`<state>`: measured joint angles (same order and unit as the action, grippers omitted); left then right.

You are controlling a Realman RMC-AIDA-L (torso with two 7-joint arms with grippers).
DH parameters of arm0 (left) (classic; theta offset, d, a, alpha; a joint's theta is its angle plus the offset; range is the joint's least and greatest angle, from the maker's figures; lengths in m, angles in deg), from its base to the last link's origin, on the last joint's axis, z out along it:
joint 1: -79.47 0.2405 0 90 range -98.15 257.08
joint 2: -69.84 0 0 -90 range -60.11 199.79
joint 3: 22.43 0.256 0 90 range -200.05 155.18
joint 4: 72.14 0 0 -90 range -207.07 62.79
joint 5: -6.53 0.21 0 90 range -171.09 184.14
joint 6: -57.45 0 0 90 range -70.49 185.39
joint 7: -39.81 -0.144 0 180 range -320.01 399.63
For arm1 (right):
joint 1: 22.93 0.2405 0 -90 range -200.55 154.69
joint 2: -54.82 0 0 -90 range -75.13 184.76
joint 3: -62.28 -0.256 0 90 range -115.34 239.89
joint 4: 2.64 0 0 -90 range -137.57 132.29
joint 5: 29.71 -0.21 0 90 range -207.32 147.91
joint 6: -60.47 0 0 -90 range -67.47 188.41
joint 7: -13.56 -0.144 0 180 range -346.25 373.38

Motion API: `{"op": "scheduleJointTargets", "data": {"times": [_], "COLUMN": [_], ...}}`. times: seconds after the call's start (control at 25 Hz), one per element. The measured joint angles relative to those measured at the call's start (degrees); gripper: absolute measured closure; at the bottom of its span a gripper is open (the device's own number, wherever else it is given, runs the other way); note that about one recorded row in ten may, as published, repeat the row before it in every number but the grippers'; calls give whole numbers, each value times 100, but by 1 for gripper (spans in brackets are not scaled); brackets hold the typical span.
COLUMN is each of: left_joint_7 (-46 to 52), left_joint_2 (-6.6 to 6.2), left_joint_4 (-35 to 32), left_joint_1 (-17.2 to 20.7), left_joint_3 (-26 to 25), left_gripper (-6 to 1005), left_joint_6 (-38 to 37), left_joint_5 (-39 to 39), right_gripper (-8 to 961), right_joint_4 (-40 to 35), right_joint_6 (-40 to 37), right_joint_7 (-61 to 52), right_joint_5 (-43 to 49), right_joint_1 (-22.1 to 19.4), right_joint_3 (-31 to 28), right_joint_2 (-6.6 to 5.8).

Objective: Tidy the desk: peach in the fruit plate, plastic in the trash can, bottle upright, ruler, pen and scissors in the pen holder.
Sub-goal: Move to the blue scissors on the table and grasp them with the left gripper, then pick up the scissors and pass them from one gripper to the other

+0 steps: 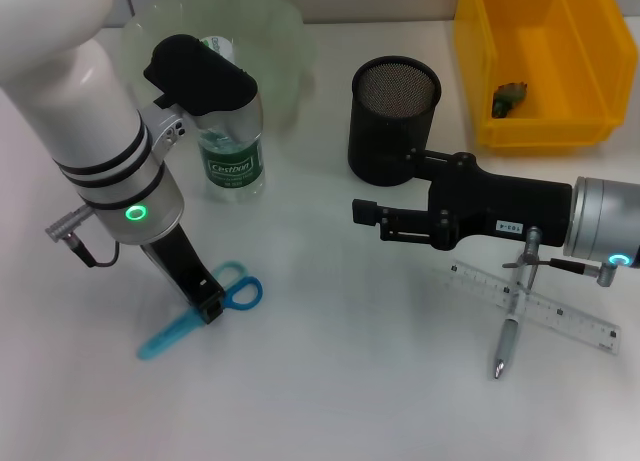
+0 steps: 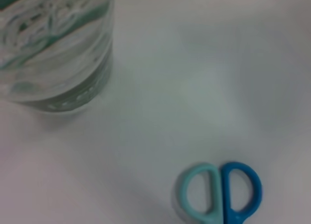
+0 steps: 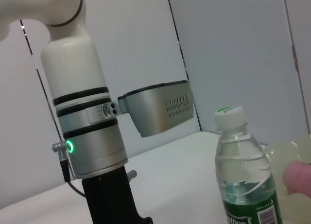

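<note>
The blue scissors [image 1: 238, 292] lie flat on the desk at the front left, and my left gripper [image 1: 209, 307] is down on their pivot; their handles [image 2: 221, 195] show in the left wrist view. The water bottle [image 1: 232, 159] stands upright behind them. A pink peach [image 3: 298, 178] lies in the translucent green fruit plate [image 1: 285, 36]. My right gripper [image 1: 364, 212] hovers level in front of the black mesh pen holder [image 1: 393, 121]. The clear ruler [image 1: 560, 314] and the pen [image 1: 509, 335] lie crossed under the right arm. A dark crumpled plastic piece [image 1: 510, 99] sits in the yellow trash can [image 1: 545, 131].
The white desk is bare between the scissors and the ruler. The yellow trash can stands at the back right, close beside the pen holder. The left arm's body covers part of the fruit plate and the bottle's top.
</note>
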<state>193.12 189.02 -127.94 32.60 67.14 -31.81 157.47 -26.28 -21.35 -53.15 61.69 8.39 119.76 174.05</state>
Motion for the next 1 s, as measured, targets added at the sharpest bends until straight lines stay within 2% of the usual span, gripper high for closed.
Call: {"op": "scheduleJointTargets", "data": {"times": [0.28,0.6,0.76,1.0], "left_joint_7": [-1,0,-7,-11], "left_joint_2": [0,0,-6,-30], "left_joint_4": [-13,-114,-366,-1210], "left_joint_1": [-3,-18,29,246], "left_joint_3": [68,66,14,3], "left_gripper": [747,751,756,755], "left_joint_6": [29,34,-12,-201], "left_joint_5": [22,55,56,11], "right_gripper": [194,194,195,195], "right_joint_4": [0,0,0,21], "right_joint_6": [20,89,127,32], "right_joint_7": [-7,-7,0,326], "right_joint_5": [-4,-54,-172,-778], "right_joint_1": [-3,-24,-73,-326], "right_joint_3": [-6,-59,-305,-584], "right_joint_2": [3,4,3,7]}}
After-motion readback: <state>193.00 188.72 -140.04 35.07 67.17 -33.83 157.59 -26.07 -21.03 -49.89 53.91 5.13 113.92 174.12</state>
